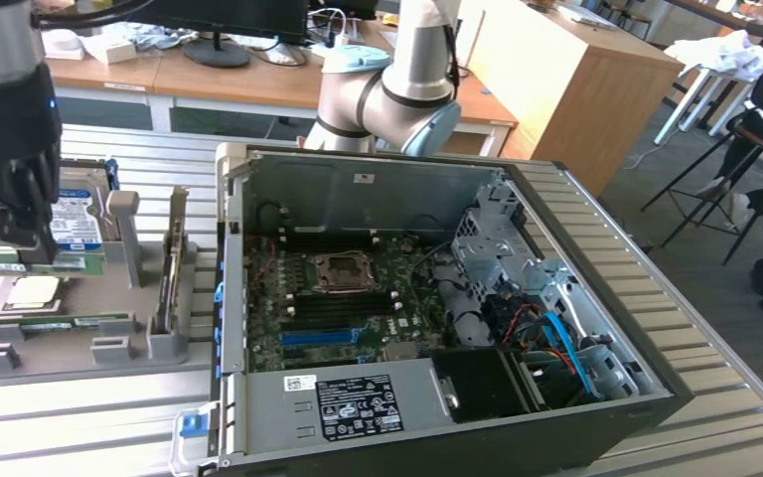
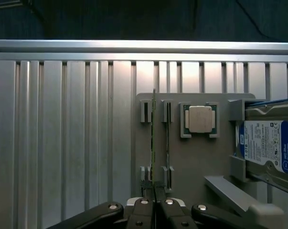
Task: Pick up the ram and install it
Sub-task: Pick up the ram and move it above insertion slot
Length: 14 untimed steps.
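Pinched together, the tool (image 2: 154, 193) grips the ram (image 2: 153, 143) near its middle. The thin green stick stands on edge between the fingers, in line with the slotted brackets of a grey holder (image 2: 196, 162); whether it rests in them or is raised I cannot tell. Just beside it a second stick (image 2: 167, 143) of the same shape sits in the neighbouring brackets. Next on the holder lies a square silver processor chip (image 2: 200, 119), then a hard drive (image 2: 265, 148) whose blue-and-white label seems to read "WD Blue", the smaller print being too fine to read. The holder lies on a ribbed metal table (image 2: 62, 143). In the exterior view an open computer case (image 1: 355, 189) lies on the table to the exterior view's right of the holder. Its motherboard (image 1: 408, 298) shows a blue slot (image 1: 318, 336) beside black ones, and a black sticker (image 1: 359, 409) on the power supply carries print I cannot read.
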Motion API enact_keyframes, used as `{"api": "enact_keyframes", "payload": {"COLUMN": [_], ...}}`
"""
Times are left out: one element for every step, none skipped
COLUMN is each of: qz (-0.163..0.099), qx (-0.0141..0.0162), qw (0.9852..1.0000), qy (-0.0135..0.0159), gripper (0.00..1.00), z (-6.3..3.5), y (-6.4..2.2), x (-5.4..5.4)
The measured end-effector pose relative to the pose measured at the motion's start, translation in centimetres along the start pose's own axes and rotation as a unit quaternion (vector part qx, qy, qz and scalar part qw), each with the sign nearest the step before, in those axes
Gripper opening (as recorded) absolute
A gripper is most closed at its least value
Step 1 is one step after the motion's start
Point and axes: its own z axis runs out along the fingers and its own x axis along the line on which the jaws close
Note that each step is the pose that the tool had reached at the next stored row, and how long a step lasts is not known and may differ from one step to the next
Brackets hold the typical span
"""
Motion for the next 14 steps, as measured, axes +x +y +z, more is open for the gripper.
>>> {"api": "enact_keyframes", "payload": {"qz": [0.000, -0.001, -0.001, -0.001, -0.001, -0.001, -0.001, -0.001, -0.001, -0.001, -0.001, -0.001, -0.001, -0.001], "qx": [-0.0001, -0.0003, -0.0004, -0.0003, -0.0003, -0.0004, -0.0004, -0.0004, -0.0004, -0.0003, -0.0004, -0.0004, -0.0004, -0.0004], "qw": [1.0000, 0.9999, 0.9999, 0.9999, 0.9999, 0.9999, 0.9999, 0.9999, 0.9999, 0.9999, 0.9999, 0.9999, 0.9999, 0.9999], "qy": [-0.0070, -0.0145, -0.0152, -0.0153, -0.0153, -0.0153, -0.0153, -0.0153, -0.0153, -0.0153, -0.0153, -0.0153, -0.0153, -0.0153], "gripper": [0.12, 0.12, 0.12, 0.12, 0.12, 0.12, 0.12, 0.12, 0.12, 0.12, 0.12, 0.12, 0.12, 0.12], "z": [0.00, -0.01, -0.01, -0.01, -0.01, -0.01, -0.01, -0.01, -0.02, -0.02, -0.08, -0.18, -0.29, -0.47], "y": [0.00, 0.00, 0.00, 0.00, 0.00, 0.00, 0.00, 0.00, 0.01, 0.01, 0.02, 0.02, 0.02, 0.03], "x": [0.02, 0.03, 0.03, 0.03, 0.03, 0.03, 0.03, 0.03, 0.03, 0.03, 0.03, 0.03, 0.02, 0.02]}}
